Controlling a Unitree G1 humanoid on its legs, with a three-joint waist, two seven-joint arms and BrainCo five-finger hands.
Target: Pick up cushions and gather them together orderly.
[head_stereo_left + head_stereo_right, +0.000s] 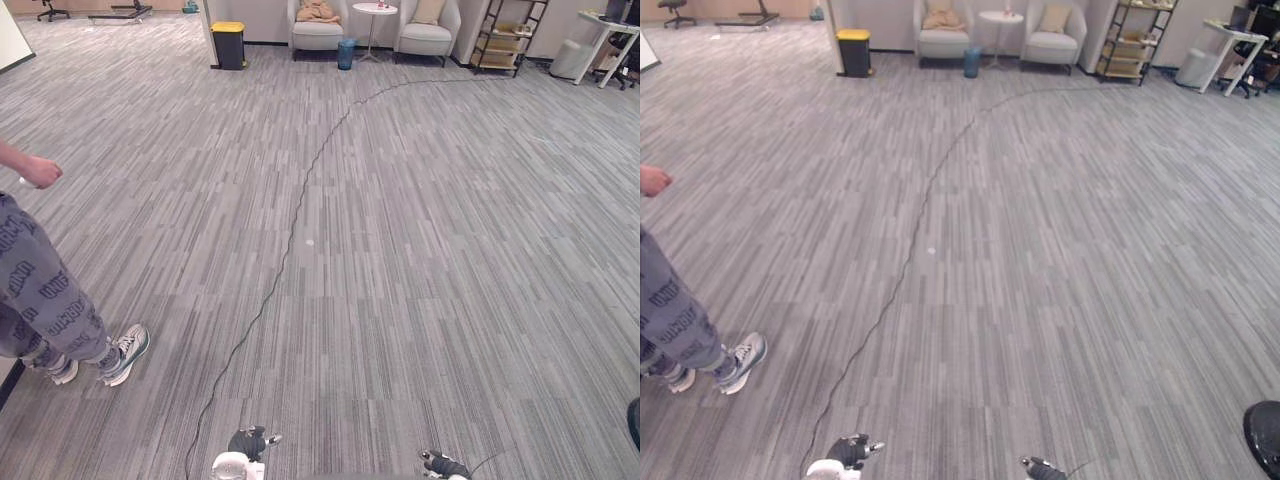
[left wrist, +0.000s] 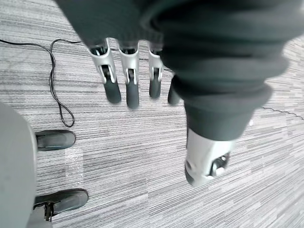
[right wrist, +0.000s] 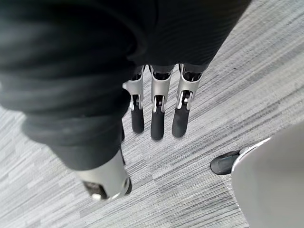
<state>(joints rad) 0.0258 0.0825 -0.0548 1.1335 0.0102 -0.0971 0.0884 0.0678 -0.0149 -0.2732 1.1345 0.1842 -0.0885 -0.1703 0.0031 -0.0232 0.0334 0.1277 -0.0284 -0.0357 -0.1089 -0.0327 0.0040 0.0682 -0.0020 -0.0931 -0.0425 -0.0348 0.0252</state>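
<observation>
Grey carpet (image 1: 420,250) spreads beneath both hands and far ahead of the fingers. A person (image 1: 40,290) in patterned trousers stands on it, off to the left of the left hand's fingers and a little ahead of them. Two pale armchairs (image 1: 318,35) sit by the far wall, well ahead of the fingers, with a small round table (image 1: 375,10) between them. A tan cushion (image 1: 318,12) lies on the left chair and a second cushion (image 1: 429,11) on the right chair, both well apart from either hand. The left hand (image 2: 129,83) hangs over the carpet, fingers straight and relaxed, holding nothing. The right hand (image 3: 159,109) hangs likewise, fingers straight, empty.
</observation>
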